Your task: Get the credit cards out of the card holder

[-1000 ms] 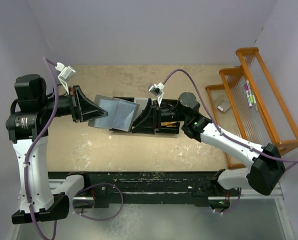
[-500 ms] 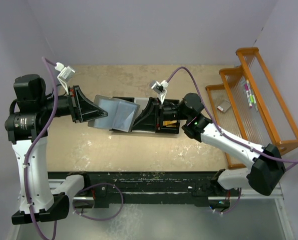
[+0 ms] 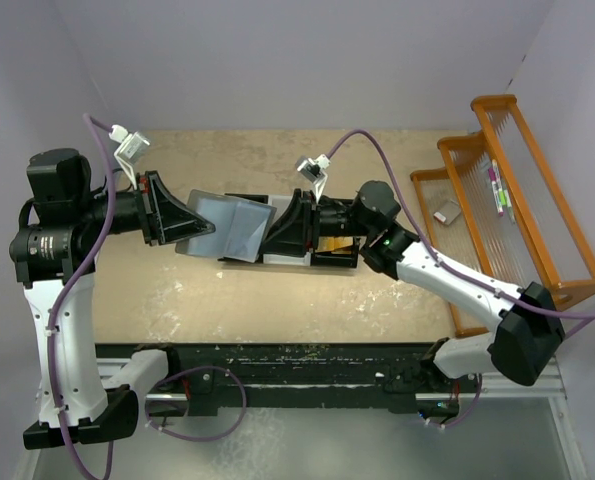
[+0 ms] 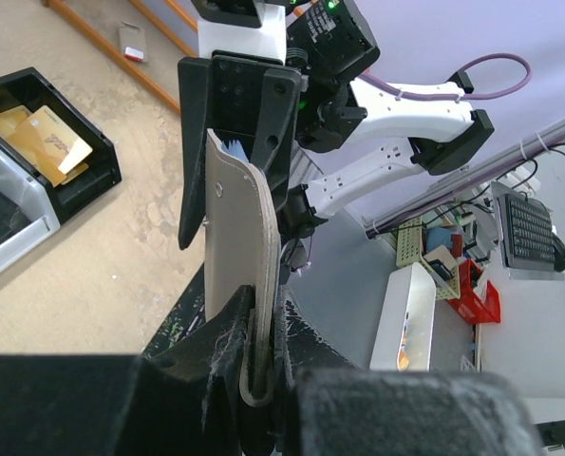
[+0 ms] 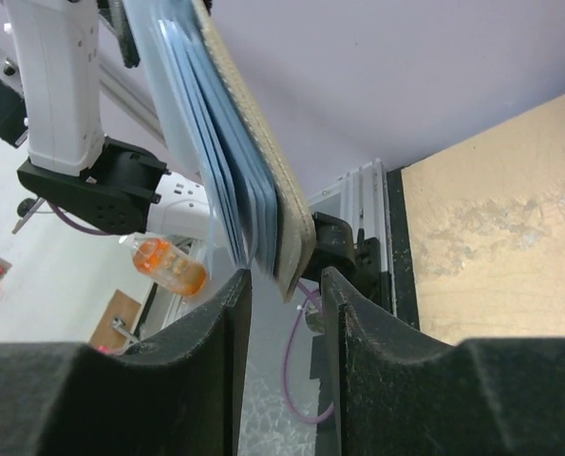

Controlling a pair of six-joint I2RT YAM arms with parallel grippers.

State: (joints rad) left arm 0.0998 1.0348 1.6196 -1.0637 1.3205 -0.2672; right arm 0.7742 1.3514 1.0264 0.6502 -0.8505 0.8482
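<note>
The grey card holder (image 3: pixel 232 226) hangs above the table, half open, with my left gripper (image 3: pixel 203 229) shut on its left edge. In the left wrist view the card holder (image 4: pixel 236 237) stands edge-on, and the left gripper (image 4: pixel 258 318) pinches its near end. My right gripper (image 3: pixel 276 232) sits at the holder's right end, open. Seen from the right wrist, the card holder (image 5: pixel 263 180) shows pale blue pocket layers, and its lower corner reaches between the tips of the right gripper (image 5: pixel 284 285) with a gap on the right side. Orange-gold credit cards (image 4: pixel 43 142) lie in the bin.
A black-and-white bin tray (image 3: pixel 329 262) lies on the table under the right gripper. An orange wire rack (image 3: pixel 517 200) with small items stands at the right edge. Bare tan table top (image 3: pixel 227 290) lies in front of the holder.
My right gripper has shifted slightly left onto the holder's end, and its jaws have narrowed. The left gripper and the holder have stayed still.
</note>
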